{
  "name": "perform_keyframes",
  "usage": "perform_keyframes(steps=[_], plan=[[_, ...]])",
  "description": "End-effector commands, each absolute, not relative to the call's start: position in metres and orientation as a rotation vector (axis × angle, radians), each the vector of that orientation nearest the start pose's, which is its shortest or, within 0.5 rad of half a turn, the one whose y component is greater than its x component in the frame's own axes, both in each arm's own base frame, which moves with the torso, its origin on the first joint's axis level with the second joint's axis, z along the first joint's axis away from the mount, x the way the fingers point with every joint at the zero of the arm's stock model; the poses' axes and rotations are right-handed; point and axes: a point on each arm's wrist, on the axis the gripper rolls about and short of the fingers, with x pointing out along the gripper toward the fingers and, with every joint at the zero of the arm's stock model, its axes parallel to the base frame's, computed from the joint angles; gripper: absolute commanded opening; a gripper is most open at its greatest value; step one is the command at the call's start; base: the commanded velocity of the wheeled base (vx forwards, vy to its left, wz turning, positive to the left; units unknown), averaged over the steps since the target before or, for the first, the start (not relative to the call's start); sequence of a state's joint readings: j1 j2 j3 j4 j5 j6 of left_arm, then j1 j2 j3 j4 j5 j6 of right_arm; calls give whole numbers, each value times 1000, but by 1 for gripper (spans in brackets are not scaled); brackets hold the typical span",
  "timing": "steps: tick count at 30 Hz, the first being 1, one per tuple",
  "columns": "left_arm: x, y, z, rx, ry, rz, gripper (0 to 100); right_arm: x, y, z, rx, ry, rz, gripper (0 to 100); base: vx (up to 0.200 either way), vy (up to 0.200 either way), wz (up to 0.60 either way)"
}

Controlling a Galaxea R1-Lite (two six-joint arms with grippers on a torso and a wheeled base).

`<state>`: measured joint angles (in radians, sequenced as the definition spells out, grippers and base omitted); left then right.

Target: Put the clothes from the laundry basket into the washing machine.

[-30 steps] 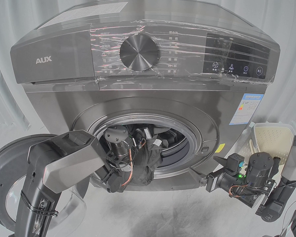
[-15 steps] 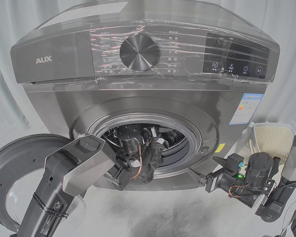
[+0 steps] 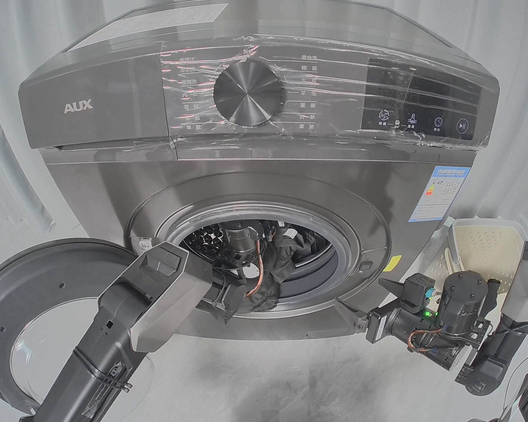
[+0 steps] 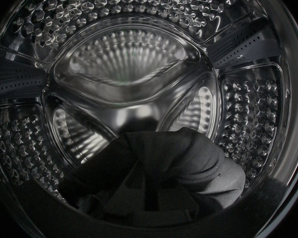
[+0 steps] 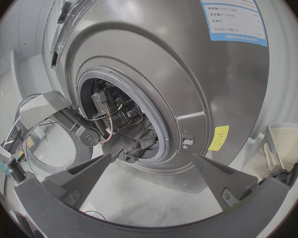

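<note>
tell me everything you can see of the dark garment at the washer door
The dark garment is charcoal-black, soft-looking cloth, crumpled into loose folds. It lies half in, half out: one part spills over the lower door rim and hangs down outside, while the rest is bunched on the floor of the steel drum. The left arm's wrist sits against its upper folds in the opening. The left gripper's closed fingers hold it inside the drum.

You're facing a staged laundry test space: 1 washing machine (image 3: 258, 165) standing before white curtains (image 3: 501, 24), laundry basket (image 3: 490, 247) beside.
</note>
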<state>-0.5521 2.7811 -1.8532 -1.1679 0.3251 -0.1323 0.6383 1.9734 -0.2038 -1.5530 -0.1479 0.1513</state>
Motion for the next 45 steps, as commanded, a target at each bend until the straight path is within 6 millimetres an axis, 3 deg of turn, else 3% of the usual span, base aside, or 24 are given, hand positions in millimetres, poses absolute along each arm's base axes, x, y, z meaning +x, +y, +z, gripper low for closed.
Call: perform_keyframes(steps=[1,2,3,6,15,20,25,34,45], plan=[[469,-280,25,-229,-194,-238,0,208,151,67,64,240,472,100,0,0,0],[468,-279,26,-227,-190,-238,0,209,151,68,65,237,471,100,0,0,0],[468,-279,26,-228,-190,-238,100,209,151,68,66,235,471,100,0,0,0],[466,-280,27,-228,-185,-241,100,210,151,68,68,233,471,100,0,0,0],[432,-269,62,-145,-11,-248,100,210,151,68,68,234,485,100,0,0,0],[417,-262,68,-99,79,-269,100,212,153,70,71,226,487,100,0,0,0],[405,-262,58,-54,170,-319,100,212,153,70,71,225,486,100,0,0,0],[391,-252,20,123,294,-352,100,212,153,69,72,227,486,100,0,0,0],[393,-249,-5,196,336,-359,100,213,154,69,73,224,487,100,0,0,0]])
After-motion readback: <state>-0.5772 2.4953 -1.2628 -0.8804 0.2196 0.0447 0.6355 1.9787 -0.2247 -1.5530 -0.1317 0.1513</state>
